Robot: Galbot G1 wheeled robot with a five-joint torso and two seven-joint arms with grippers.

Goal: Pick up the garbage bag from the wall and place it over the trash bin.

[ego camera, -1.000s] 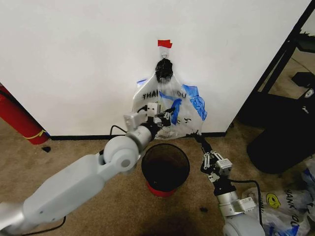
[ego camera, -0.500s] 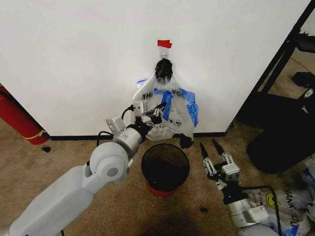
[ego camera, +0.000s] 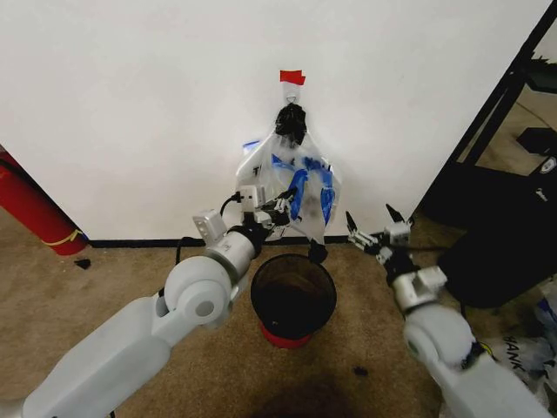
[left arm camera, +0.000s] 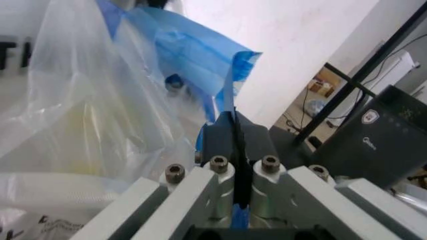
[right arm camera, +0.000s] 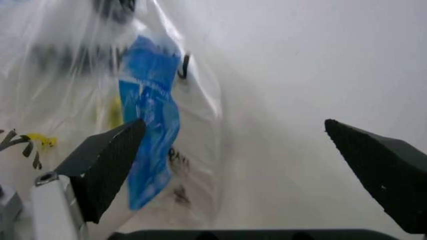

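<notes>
Thin, floppy bag pinched by its blue handle, hanging on the wall over the bin.

The garbage bag (ego camera: 294, 193) hangs from a black knotted top just under a red tape mark (ego camera: 292, 77) on the wall (ego camera: 130, 104), with the trash bin (ego camera: 293, 297) on the carpet directly below. The left gripper (ego camera: 277, 212) has its fingers (left arm camera: 223, 132) closed on a strip of the blue handle at the bag's lower edge. The right gripper (ego camera: 376, 228) hovers beside the bag's right side, fingers (right arm camera: 107, 162) spread wide and holding nothing. The film looks very light, limp and slippery, likely to stretch or tear if tugged. The doubled blue handle strip seems the firmest place to grip, and a second hold on the opposite edge would help spread the mouth.
</notes>
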